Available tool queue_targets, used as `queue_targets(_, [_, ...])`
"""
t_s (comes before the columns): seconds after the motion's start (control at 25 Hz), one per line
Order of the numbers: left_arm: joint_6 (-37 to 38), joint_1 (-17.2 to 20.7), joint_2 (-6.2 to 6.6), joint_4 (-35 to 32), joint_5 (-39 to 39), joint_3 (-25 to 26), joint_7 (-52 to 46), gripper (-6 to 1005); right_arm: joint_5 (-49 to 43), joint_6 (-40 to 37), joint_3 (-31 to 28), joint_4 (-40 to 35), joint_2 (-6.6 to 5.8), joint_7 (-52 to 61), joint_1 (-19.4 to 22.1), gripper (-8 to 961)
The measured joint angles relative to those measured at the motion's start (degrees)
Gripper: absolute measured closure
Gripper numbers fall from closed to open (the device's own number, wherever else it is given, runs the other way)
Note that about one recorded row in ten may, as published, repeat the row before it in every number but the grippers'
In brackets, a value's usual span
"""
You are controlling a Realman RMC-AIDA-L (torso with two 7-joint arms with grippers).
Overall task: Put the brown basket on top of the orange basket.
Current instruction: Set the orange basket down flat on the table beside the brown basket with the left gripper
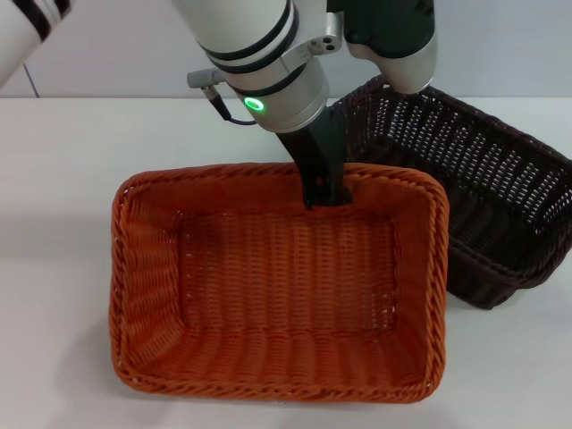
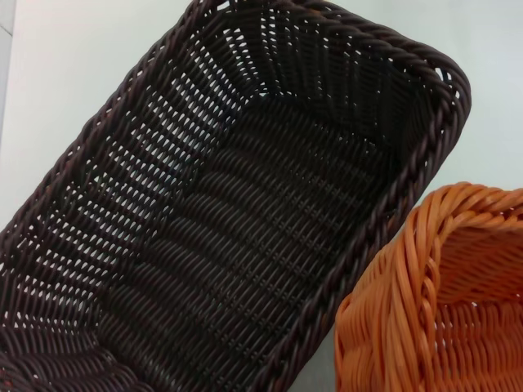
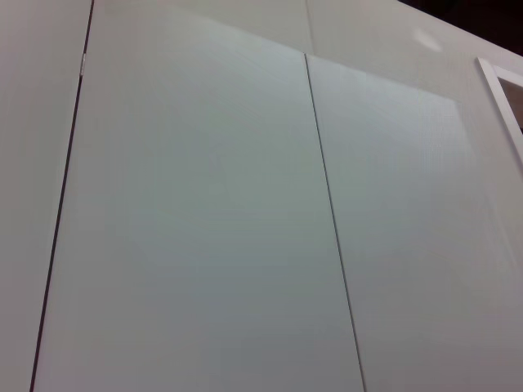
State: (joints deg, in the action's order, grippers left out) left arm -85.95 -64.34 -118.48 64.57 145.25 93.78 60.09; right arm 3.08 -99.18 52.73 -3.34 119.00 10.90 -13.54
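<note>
Hovering left tool (image 1: 323,192) over orange basket (image 1: 268,286) rim | brown basket (image 1: 483,192) beside

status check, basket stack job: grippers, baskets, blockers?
Left gripper at the orange basket far rim, beside the brown basket. Right gripper unseen. Brown basket on table, unstacked. No blockers visible.

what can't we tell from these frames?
- Left gripper: head view, jaws too dark to read.
- Brown basket: near-left corner behind the arm; left wrist view cuts off one end.
- Orange basket: whether it touches the brown basket is unclear.
- Right gripper: unseen; right wrist view shows only wall panels.
</note>
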Motion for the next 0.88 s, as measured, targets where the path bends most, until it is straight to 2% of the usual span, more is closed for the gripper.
queue_targets(0.4, [2.9, 0.0, 0.07, -0.9, 0.0, 0.2, 0.3, 713, 0.0, -0.2, 0.0, 0.0, 0.00, 0.0, 0.5, 243])
queue_targets(0.64, [3.6, -0.5, -0.04, -4.0, 1.7, -0.2, -1.3, 702, 0.0, -0.4, 0.1, 0.0, 0.00, 0.0, 0.5, 243])
queue_targets(0.88, [4.9, 0.5, -0.10, -2.0, 2.4, -1.2, -1.9, 692, 0.0, -0.5, 0.1, 0.0, 0.00, 0.0, 0.5, 242])
